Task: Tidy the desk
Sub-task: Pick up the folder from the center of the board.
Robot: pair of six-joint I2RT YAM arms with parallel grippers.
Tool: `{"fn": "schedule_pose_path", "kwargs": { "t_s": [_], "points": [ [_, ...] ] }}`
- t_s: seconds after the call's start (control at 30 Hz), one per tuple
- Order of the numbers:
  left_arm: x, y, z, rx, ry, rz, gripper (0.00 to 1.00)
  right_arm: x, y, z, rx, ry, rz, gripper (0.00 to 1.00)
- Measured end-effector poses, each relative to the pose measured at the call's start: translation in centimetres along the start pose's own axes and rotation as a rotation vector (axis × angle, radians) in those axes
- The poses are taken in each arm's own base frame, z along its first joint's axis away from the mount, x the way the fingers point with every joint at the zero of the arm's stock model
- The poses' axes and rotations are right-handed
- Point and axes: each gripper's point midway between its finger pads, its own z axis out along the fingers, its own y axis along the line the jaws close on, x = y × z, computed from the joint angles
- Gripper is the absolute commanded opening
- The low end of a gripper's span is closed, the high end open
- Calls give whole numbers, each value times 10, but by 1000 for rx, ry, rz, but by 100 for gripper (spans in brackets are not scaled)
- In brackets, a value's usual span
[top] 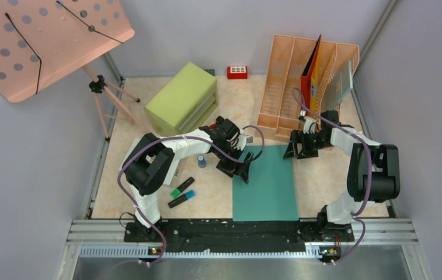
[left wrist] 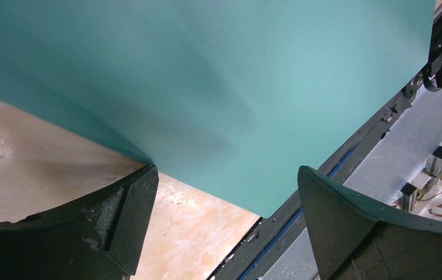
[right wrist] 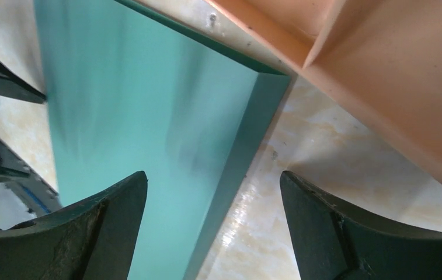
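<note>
The worktop (top: 323,181) lay spread beneath my two arms, its beige marbled surface running from the front rail (top: 236,230) at the near edge back to the grey walls. A teal folder (top: 268,184) lay flat in the middle of it, its near end reaching the near edge.

My left gripper (top: 243,169) was low at the folder's left edge, towards its far left corner. Its fingers were apart, holding nothing, and in the left wrist view one finger (left wrist: 119,210) sat on bare worktop right at the folder's border.

My right gripper (top: 300,149) was at the folder's far right corner, likewise spread and holding nothing. In the right wrist view the folder's right edge ran between the fingers, and the peach file rack (top: 288,81) stood just beyond.

The rack filled the far right corner, with a red folder (top: 310,73) upright in it. A green drawer cabinet (top: 186,96) sat towards the far left corner. To the left of the folder lay a green marker (top: 182,188) and a blue marker (top: 181,199), side by side.
</note>
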Motion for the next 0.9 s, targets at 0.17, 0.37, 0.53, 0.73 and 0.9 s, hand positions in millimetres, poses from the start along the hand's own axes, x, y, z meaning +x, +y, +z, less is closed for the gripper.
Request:
{"fn": "schedule_pose_path", "kwargs": {
  "t_s": [0.17,0.37,0.53,0.73,0.9],
  "points": [
    [0,0,0,0,0,3,96,-1,-2,6,-8,0,36,84],
    [0,0,0,1,0,4,96,-4,9,14,-61,-2,33,84],
    [1,0,0,0,5,4,96,-14,22,25,-144,3,7,81],
    [6,3,-3,-5,25,-19,96,-20,32,29,-249,-3,-28,77],
    [12,3,-4,-5,48,-34,96,-14,38,27,-294,9,-59,75]
  ]
}}
